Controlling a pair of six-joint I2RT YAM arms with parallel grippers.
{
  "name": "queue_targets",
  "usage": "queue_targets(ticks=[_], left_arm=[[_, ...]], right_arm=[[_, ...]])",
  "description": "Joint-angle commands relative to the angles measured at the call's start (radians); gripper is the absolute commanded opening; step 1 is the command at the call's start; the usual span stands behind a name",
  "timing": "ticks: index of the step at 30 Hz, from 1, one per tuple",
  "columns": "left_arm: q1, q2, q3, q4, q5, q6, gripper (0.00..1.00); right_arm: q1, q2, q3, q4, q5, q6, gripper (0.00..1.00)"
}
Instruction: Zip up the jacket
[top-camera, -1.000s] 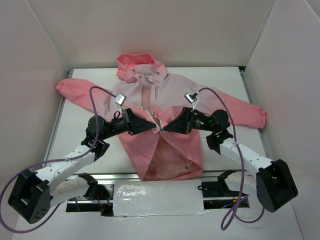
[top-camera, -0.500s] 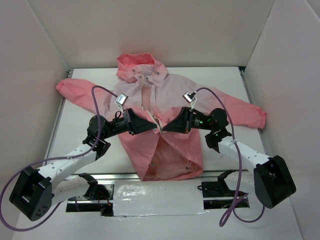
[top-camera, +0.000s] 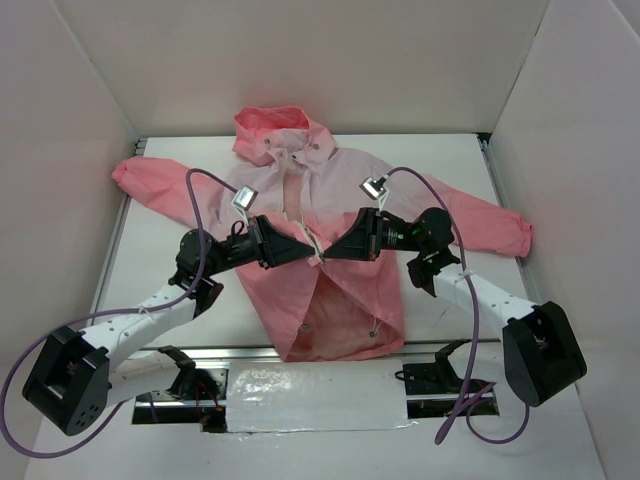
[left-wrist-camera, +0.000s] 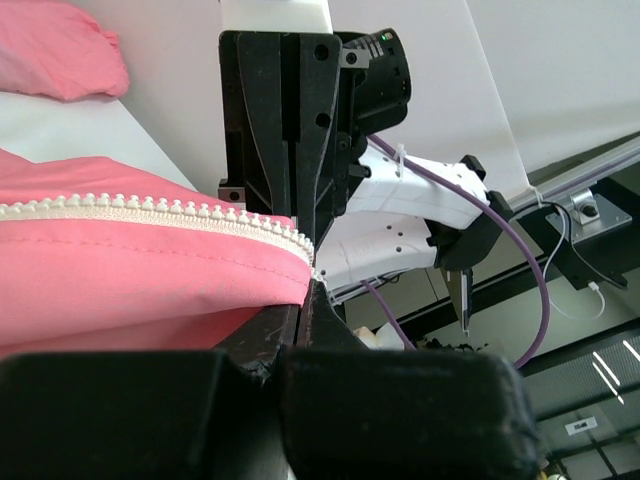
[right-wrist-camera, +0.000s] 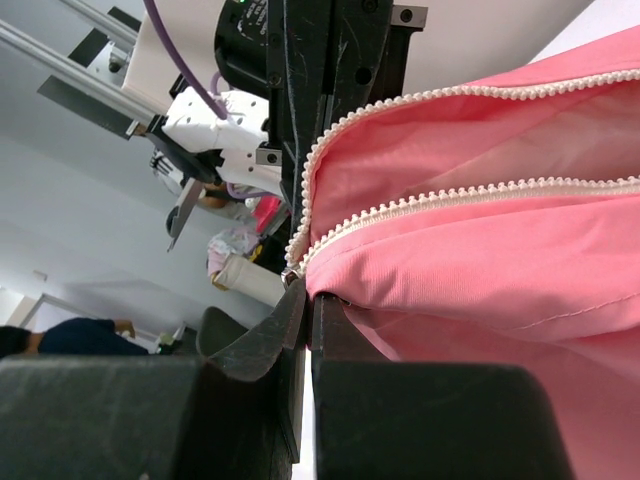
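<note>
The left end effector (left-wrist-camera: 306, 290) clamps the jacket's (top-camera: 335, 300) zipper (left-wrist-camera: 150, 208) edge taut; the right end effector (right-wrist-camera: 300, 290) pinches where both rows converge, seemingly to pull.

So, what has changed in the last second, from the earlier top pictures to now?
Very little. The right gripper and its arm crept slightly up the jacket front, toward the hood. The left gripper barely shifted. Both stay shut on the jacket at its white zipper, and the jacket's front is held up off the table as before.
</note>
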Motion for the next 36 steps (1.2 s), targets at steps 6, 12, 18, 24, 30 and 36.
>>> queue_targets(ticks=[6,12,18,24,30,36], left_arm=[[-0.005,-0.002,0.076,-0.031,0.11,0.091,0.0],[-0.005,-0.042,0.131,-0.293,0.061,0.255,0.0],[-0.005,-0.054,0.169,-0.389,0.027,0.342,0.0],[-0.005,-0.025,0.166,-0.34,0.061,0.322,0.0],[-0.007,-0.02,0.173,-0.337,0.07,0.329,0.0],[-0.008,-0.008,0.189,-0.368,0.088,0.361,0.0]], right_arm=[[-0.035,-0.014,0.087,0.013,-0.022,-0.032,0.0],[-0.035,-0.052,0.133,-0.275,0.007,-0.156,0.0],[-0.029,-0.089,0.168,-0.464,0.059,-0.238,0.0],[-0.025,-0.08,0.186,-0.47,0.097,-0.172,0.0],[-0.012,-0.087,0.249,-0.642,0.165,-0.22,0.0],[-0.015,-0.075,0.288,-0.681,0.202,-0.192,0.0]])
